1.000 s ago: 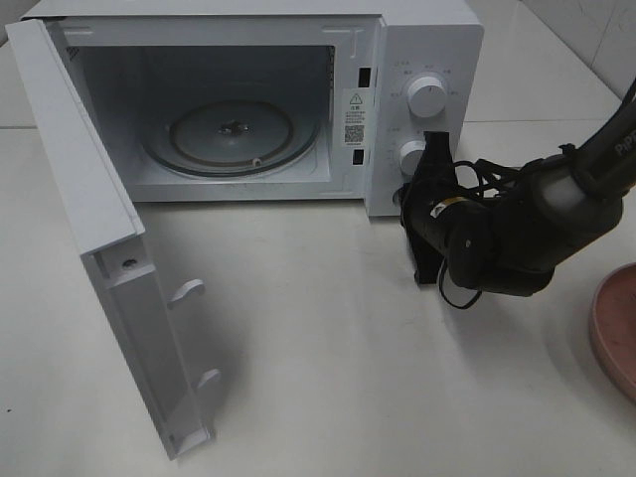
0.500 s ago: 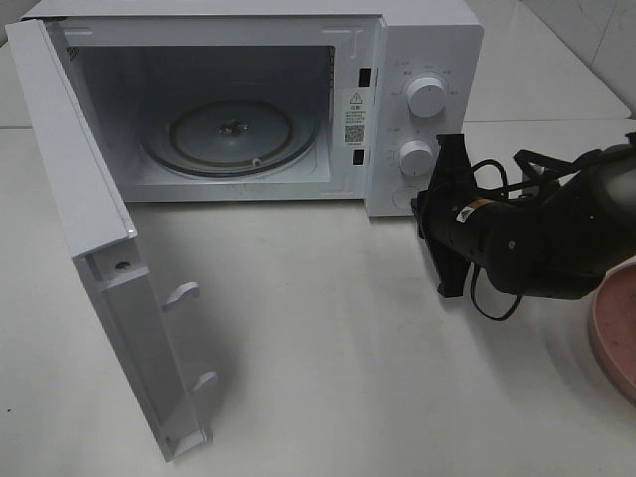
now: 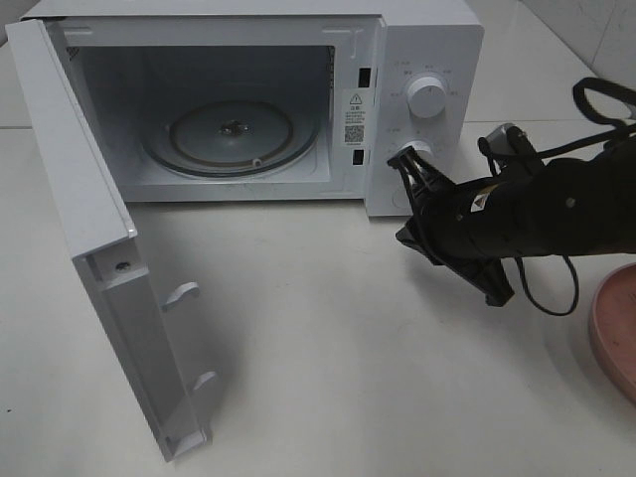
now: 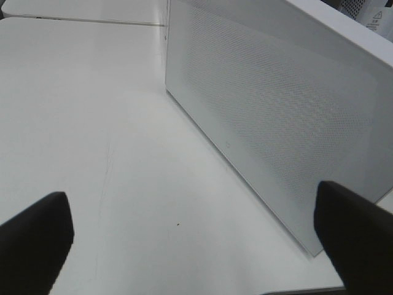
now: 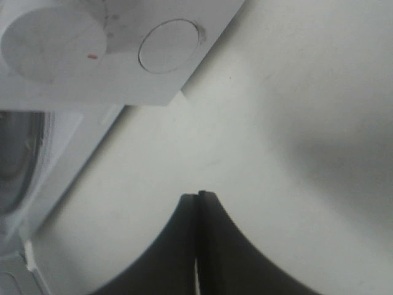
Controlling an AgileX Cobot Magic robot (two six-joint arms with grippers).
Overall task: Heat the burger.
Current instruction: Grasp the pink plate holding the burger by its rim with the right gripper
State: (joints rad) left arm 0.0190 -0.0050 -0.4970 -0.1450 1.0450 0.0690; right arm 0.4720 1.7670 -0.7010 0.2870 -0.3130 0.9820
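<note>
A: Right arm (image 3: 556, 204) pose?
B: Low, level, at the frame's right. Right gripper (image 5: 199, 196) pressed together, empty, just below the microwave's (image 3: 427, 60) lower dial (image 3: 415, 156).
A: Left gripper (image 4: 190, 193)?
B: Spread wide, empty. Burger: outside all 3 views.

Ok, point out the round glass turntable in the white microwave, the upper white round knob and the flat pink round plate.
Round glass turntable (image 3: 231, 137): exterior high view, middle of the disc.
Upper white round knob (image 3: 427, 97): exterior high view, front face.
Flat pink round plate (image 3: 616, 333): exterior high view, bare top surface.
</note>
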